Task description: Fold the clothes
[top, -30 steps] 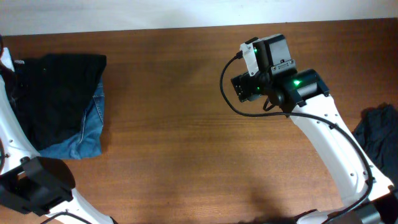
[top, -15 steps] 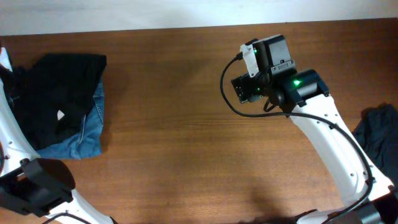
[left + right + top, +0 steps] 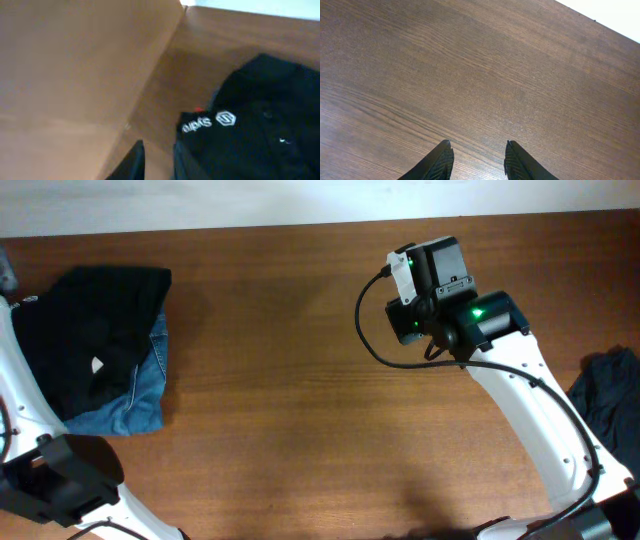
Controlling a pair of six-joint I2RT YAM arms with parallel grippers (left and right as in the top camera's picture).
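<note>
The clothes lie as a pile at the table's left end. A folded black garment (image 3: 90, 320) with a small white logo (image 3: 97, 365) rests on blue denim (image 3: 140, 405). In the left wrist view the black garment (image 3: 260, 115) and its logo (image 3: 208, 122) fill the right side. My left gripper (image 3: 158, 146) hovers just beside its edge, jaws a narrow gap apart with bare wood between them. My right gripper (image 3: 398, 322) hangs over bare wood right of centre. In its own view the right gripper (image 3: 478, 143) is open and holds nothing.
Another dark garment (image 3: 610, 395) lies crumpled at the table's right edge beside the right arm's base. The left arm (image 3: 20, 390) runs along the left edge of the table (image 3: 280, 410). A blurred tan surface (image 3: 75, 75) fills the left of the left wrist view.
The left arm has drawn back off the black garment toward the far left corner, uncovering its white logo. The right gripper's jaws have narrowed while the arm stayed in place.
</note>
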